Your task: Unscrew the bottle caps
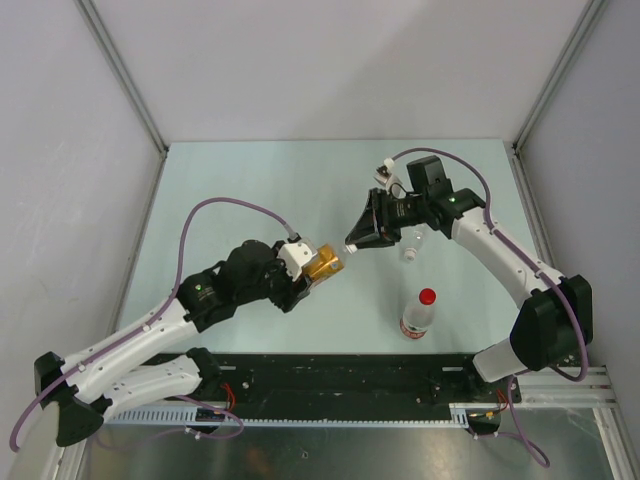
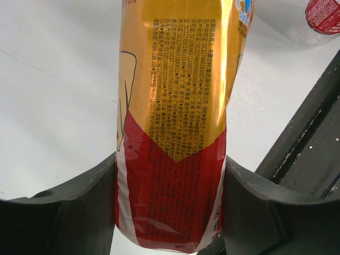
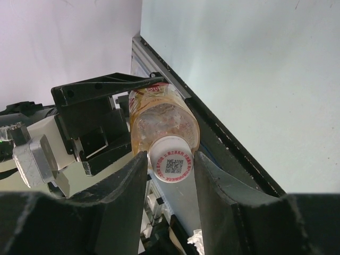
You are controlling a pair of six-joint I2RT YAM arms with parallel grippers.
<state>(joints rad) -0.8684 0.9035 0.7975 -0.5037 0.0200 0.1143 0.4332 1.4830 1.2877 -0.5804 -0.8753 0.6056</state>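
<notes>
A clear bottle with a gold and red label is held lying in the air at mid-table. My left gripper is shut on its lower body. Its white cap, printed with a code, sits between the fingers of my right gripper, which press it from both sides. A bottle with a red-and-white label and a red cap stands upright to the right. A plain clear bottle sits just under the right wrist.
A black rail runs along the near edge of the pale green table. Grey walls close in the left, right and back. The red-labelled bottle shows at the top right of the left wrist view.
</notes>
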